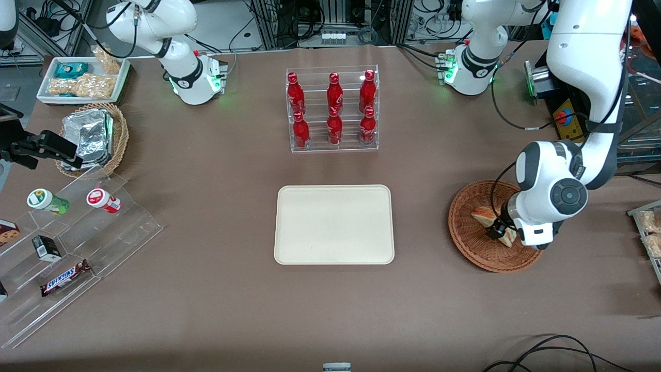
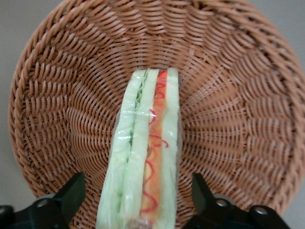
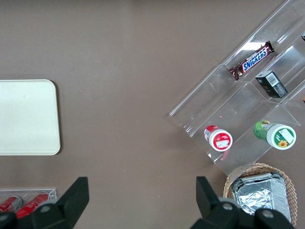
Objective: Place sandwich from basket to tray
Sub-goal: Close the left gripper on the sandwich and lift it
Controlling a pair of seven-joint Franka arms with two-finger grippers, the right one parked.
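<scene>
The counter (image 1: 206,289) under me is wide and brown, and the cream tray (image 1: 333,225) lies flat at its middle with nothing on it, nearer the front camera than the rack of red bottles (image 1: 332,109). Toward my end of the counter sits the reddish wicker basket (image 1: 467,235), well apart from the tray, with bare counter between them. The sandwich (image 2: 147,157) stands on edge in the basket's bowl, wrapped in clear film, its layers facing my wrist camera. My pincer (image 2: 138,202) is above the basket with its fingers (image 2: 71,193) spread, one to each side of the wedge and neither touching it. To do this well, I judge I should close evenly on the two bread faces, gently, since the film looks slippery and the bread soft. Then I should lift straight up until the wedge clears the woven rim before swinging across toward the tray; that path looks open.
</scene>
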